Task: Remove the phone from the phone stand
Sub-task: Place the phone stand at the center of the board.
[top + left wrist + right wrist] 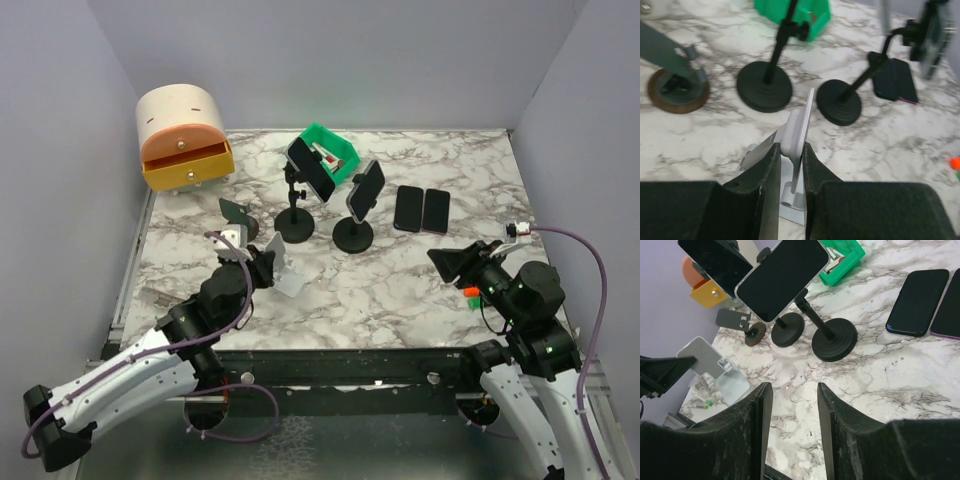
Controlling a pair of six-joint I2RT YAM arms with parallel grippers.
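Clearly the approach step was in hand, w/ no phone lifted yet. Two phones sat clamped on black stands in the middle of the tabletop (400,290): the nearer phone (366,190) tilted on its round-base stand (353,236), the farther phone (310,168) on the second black stand (294,225) just left of it, in front of the green bin (330,150). Two spare phones (409,208) lay flat to the right, side by side. The right gripper (793,387) hung released, jaws apart, nothing btwn them, pointed toward the nearer phone w/ bare tabletop in the gap. The left gripper (790,147) was clenched on the hinge of an empty silver folding stand (800,120), well short of either phone. Next move, prob.: left arm moves the silver folding stand off to the left, while the right arm stays where it is. Risk: the phone stand's base looked light & could tip unless any later pull on the phone stayed gentle.
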